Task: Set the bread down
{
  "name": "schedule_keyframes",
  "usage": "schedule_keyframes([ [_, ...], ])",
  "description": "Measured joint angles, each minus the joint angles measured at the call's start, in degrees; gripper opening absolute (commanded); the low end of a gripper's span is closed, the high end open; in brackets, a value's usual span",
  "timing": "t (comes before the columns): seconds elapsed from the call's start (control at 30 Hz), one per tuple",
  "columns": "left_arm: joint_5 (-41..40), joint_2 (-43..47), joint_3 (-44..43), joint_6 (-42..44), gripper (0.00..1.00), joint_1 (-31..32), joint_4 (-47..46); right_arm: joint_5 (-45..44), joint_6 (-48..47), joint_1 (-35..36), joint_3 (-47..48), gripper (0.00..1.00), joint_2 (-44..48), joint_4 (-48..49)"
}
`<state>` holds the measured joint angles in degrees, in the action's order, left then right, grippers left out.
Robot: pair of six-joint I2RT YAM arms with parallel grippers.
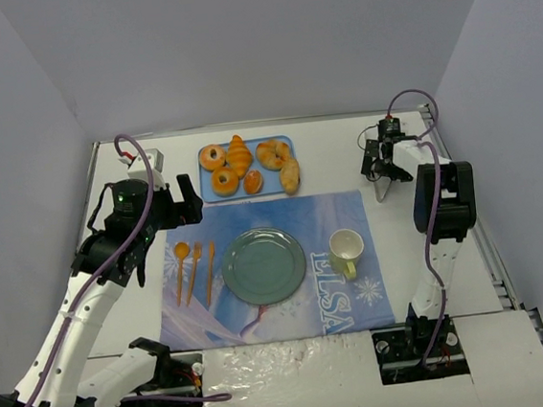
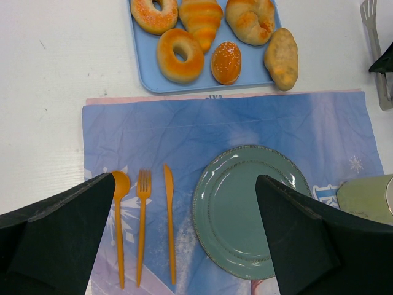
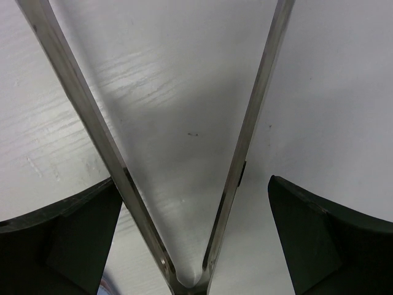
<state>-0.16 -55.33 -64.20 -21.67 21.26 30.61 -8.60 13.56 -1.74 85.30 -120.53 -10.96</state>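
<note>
Bread (image 1: 290, 175) on tray (image 2: 147, 74) edge, well left of R claw (image 1: 384, 175).

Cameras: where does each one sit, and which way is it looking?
Top external: high behind the arms, looking down at the table; the left arm and right arm show.
Left wrist: on the left arm, looking down at the plate and bread; its black fingers show.
Right wrist: on the right arm, looking down at metal tongs against the white table; its fingers show.
Shared: top and left wrist both see plate, bread and tray.
</note>
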Motion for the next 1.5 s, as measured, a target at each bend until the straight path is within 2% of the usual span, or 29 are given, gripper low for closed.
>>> schedule_keyframes([
  [0.43,0.00,0.00,0.00,0.00,0.97,0.00,0.02,4.25,0.42,-1.45,3.14,1.00,-2.95,2.36],
  [0.53,0.00,0.00,0.00,0.00,0.97,0.00,0.02,4.31,0.39,-1.67,3.26,0.97,-3.11,2.69],
  [0.63,0.00,0.00,0.00,0.00,0.97,0.00,0.01,4.41,0.36,-1.73,3.27,0.91,-3.13,2.92],
  [0.93,0.00,0.00,0.00,0.00,0.97,0.00,0.02,5.27,0.64,-1.88,2.74,0.52,-3.13,4.57],
  [1.03,0.00,0.00,0.00,0.00,0.97,0.00,0.02,5.25,0.85,-2.07,2.42,0.45,-3.13,5.50],
  [1.2,0.00,0.00,0.00,0.00,0.97,0.00,0.01,5.39,1.29,-2.36,1.72,0.44,-2.80,6.46],
  [1.5,-0.02,-0.02,0.00,0.00,0.97,-0.02,0.02,6.09,2.13,-1.37,-1.68,0.56,-0.02,5.78],
])
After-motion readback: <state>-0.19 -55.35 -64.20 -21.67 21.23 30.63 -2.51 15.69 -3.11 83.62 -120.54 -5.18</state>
